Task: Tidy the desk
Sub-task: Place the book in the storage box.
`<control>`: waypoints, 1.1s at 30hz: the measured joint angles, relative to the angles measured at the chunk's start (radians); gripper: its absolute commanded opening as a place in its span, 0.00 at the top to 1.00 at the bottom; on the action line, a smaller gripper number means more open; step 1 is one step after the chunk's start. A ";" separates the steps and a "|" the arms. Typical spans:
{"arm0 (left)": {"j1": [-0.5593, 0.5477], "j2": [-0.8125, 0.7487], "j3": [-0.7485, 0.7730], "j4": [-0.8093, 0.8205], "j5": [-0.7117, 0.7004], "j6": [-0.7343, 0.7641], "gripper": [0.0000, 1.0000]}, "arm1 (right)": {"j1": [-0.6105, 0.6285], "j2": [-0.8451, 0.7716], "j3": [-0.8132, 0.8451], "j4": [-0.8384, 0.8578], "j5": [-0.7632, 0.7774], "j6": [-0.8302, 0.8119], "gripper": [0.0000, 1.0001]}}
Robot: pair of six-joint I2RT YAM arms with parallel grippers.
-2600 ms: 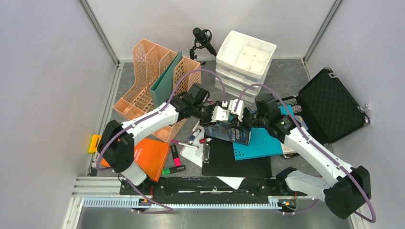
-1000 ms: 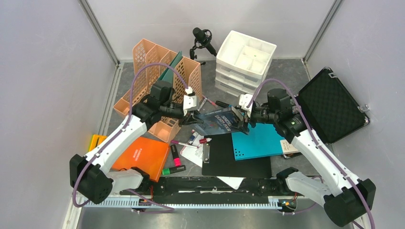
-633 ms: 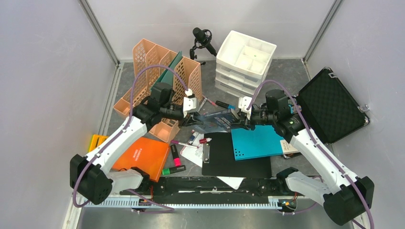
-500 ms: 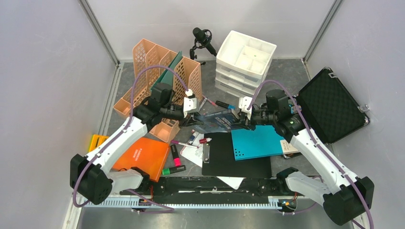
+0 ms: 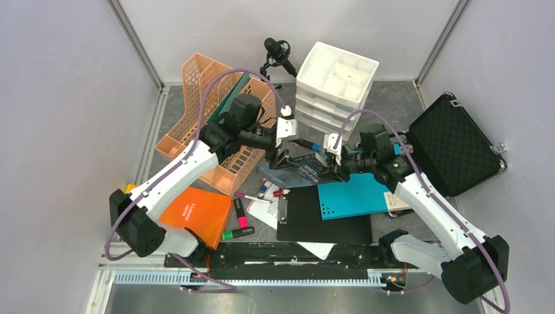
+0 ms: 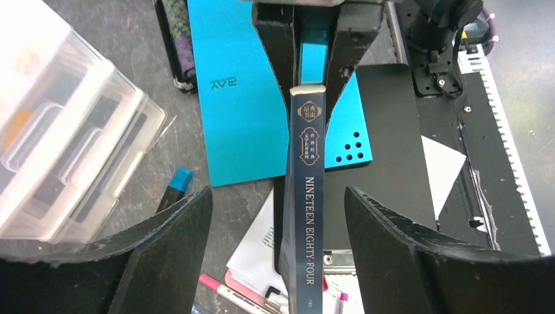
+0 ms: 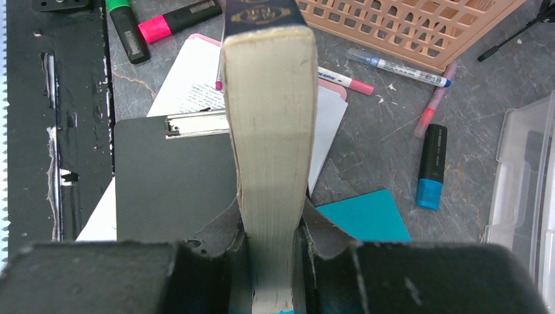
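The right tool [image 7: 271,229] is clamped across the closed covers of a book [image 7: 271,98], its two fingers pressed against both faces at one short end, pale page edges showing between them. The left tool [image 6: 278,196] stands wide open, one finger on each side of the book's dark spine and apart from it, gripping nothing. Seen from above, the book [image 5: 298,171] hangs between the two tools [image 5: 283,156] [image 5: 330,163], raised off the tabletop [image 5: 393,104], a grey stone-patterned surface that spans the whole workspace under both arms. Directly below lie a black clipboard [image 5: 324,219], loose papers and a blue folder [image 5: 353,196]. Orange file racks [image 5: 216,118] stand to the left and a white drawer unit [image 5: 335,82] behind. Markers are scattered near the racks. The book looks stiff and moderately heavy for a two-finger grip. Held by one end it will likely lever downward, and its smooth cover may slip. The safest hold is probably across both covers close to the spine, so the pages stay shut and do not fan open.
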 measured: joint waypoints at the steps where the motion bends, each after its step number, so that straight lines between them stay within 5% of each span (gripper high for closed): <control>1: -0.006 0.012 0.012 -0.012 -0.012 0.000 0.18 | 0.000 0.000 0.002 0.001 0.003 0.005 1.00; 7: -0.034 0.039 0.012 -0.075 -0.068 0.001 0.16 | 0.000 0.000 0.011 0.001 0.021 0.008 1.00; 16: -0.075 0.080 0.010 -0.094 -0.148 0.001 0.35 | 0.000 -0.008 0.011 0.001 0.033 0.016 1.00; 21: -0.085 0.108 0.010 -0.097 -0.181 0.002 0.63 | 0.000 -0.009 0.015 0.001 0.034 0.024 1.00; 24: -0.087 0.112 0.010 -0.105 -0.187 0.004 0.96 | 0.000 -0.009 0.015 0.002 0.039 0.028 1.00; 26: -0.090 0.112 0.011 -0.116 -0.179 0.020 0.98 | 0.000 -0.009 0.015 0.002 0.042 0.028 0.99; 31: -0.092 0.109 0.010 -0.117 -0.181 0.016 0.98 | 0.000 -0.012 0.018 -0.004 0.051 0.048 0.32; 33: -0.091 0.100 -0.002 -0.116 -0.196 0.002 0.98 | 0.000 -0.014 0.035 0.005 0.063 0.067 0.24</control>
